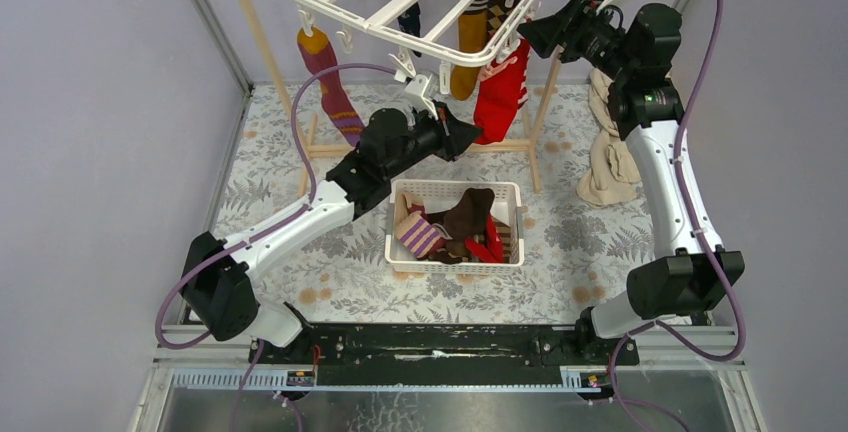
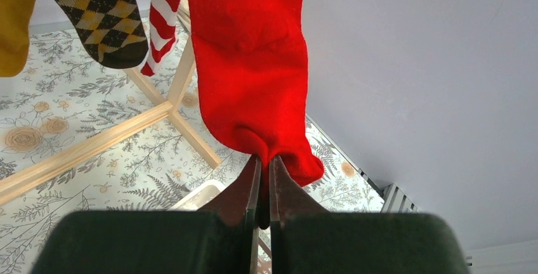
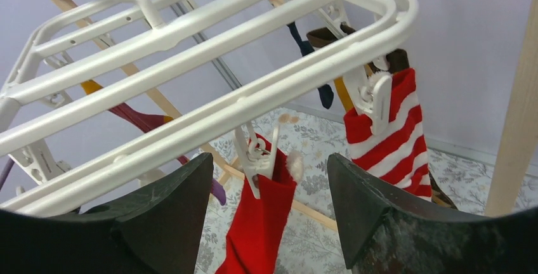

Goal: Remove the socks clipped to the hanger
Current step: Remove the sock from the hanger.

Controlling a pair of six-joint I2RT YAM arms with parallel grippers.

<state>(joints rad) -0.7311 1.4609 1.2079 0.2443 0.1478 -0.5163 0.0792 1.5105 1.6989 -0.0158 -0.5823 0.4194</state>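
Below, left gripper (image 2: 265, 160) clamps the red sock (image 2: 250, 65) — right gripper (image 3: 269, 163) gapes by the hanger (image 3: 209, 114).

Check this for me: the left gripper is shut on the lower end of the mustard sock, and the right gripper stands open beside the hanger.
Wrong colour: the left gripper is shut on the lower end of the red sock, as the left wrist view shows. The right gripper does stand open beside the hanger.

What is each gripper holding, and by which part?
The left gripper pinches the red sock at its bottom end. The right gripper, open by the hanger, holds nothing.
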